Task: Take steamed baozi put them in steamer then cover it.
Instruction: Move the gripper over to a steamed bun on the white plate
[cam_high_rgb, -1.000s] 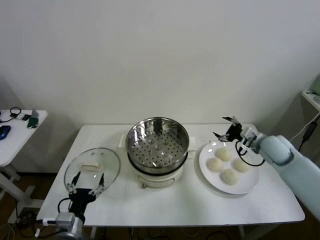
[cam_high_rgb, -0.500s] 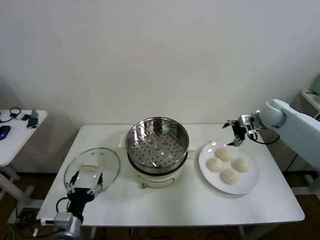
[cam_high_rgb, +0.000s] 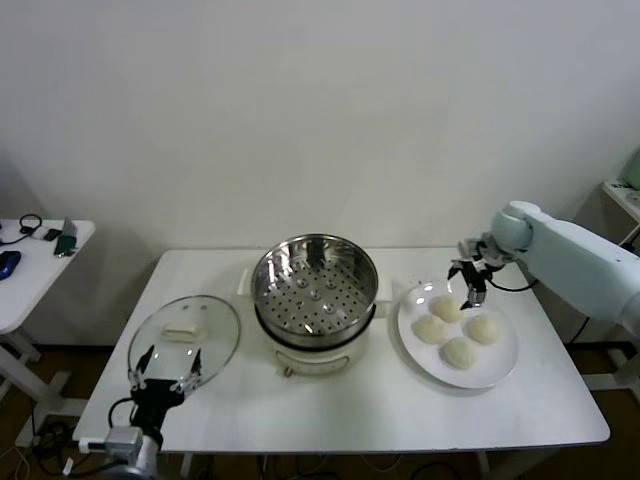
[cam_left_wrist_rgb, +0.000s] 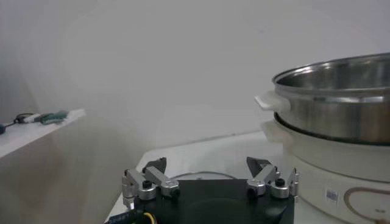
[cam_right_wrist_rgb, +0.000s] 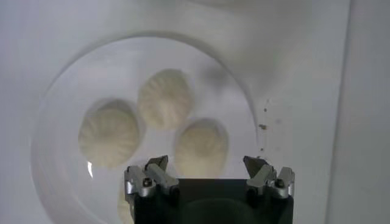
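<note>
The steamer (cam_high_rgb: 315, 290) is a shiny steel pot with a perforated tray, standing open and empty on its white base at the table's middle. Four cream-white baozi (cam_high_rgb: 447, 308) lie on a white plate (cam_high_rgb: 492, 366) to its right. My right gripper (cam_high_rgb: 470, 282) is open and empty, pointing down just above the plate's far side. In the right wrist view three baozi (cam_right_wrist_rgb: 201, 146) show whole on the plate (cam_right_wrist_rgb: 61, 91) below the open gripper (cam_right_wrist_rgb: 207, 167), and the fourth is partly hidden. My left gripper (cam_high_rgb: 165, 366) is open and empty, held well above the table at the front left.
The clear glass lid (cam_high_rgb: 185, 335) with its cream handle lies flat left of the steamer, just beyond my left gripper (cam_left_wrist_rgb: 207, 167). The steamer (cam_left_wrist_rgb: 341, 109) fills one side of the left wrist view. A side table (cam_high_rgb: 40, 250) with small items stands far left.
My right arm has swung round and its open gripper has come down closer over the baozi plate. The left gripper has barely moved.
</note>
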